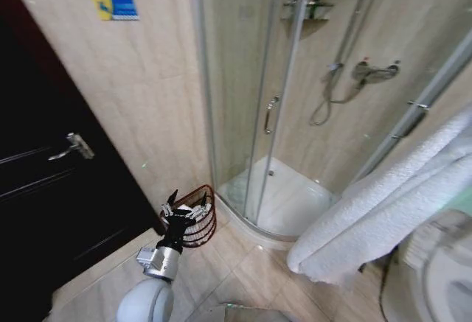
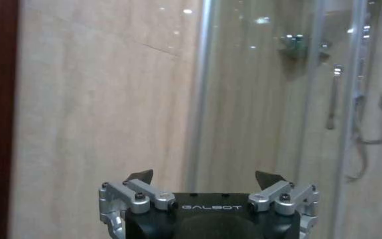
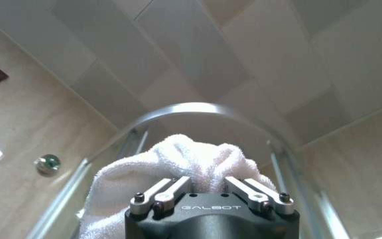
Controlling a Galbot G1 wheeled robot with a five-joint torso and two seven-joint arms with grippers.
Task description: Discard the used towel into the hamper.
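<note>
The towel point(image 1: 383, 204) is white and thick, hanging in folds across the right of the head view. In the right wrist view my right gripper point(image 3: 208, 181) is shut on the towel point(image 3: 191, 154), whose cloth bunches over the fingers while the gripper points up toward the ceiling. The hamper point(image 1: 208, 226), a small reddish-brown wire basket, stands on the floor against the wall beside the shower. My left gripper point(image 1: 184, 205) is held just in front of the hamper's rim, open and holding nothing. The left wrist view shows the left gripper point(image 2: 204, 177) with its fingers wide apart, facing the wall.
A curved glass shower enclosure point(image 1: 251, 116) with a white tray stands right of the hamper. A dark door point(image 1: 44, 189) with a lever handle fills the left. A white fixture point(image 1: 446, 270) sits at the lower right. Tiled floor point(image 1: 243, 270) lies between.
</note>
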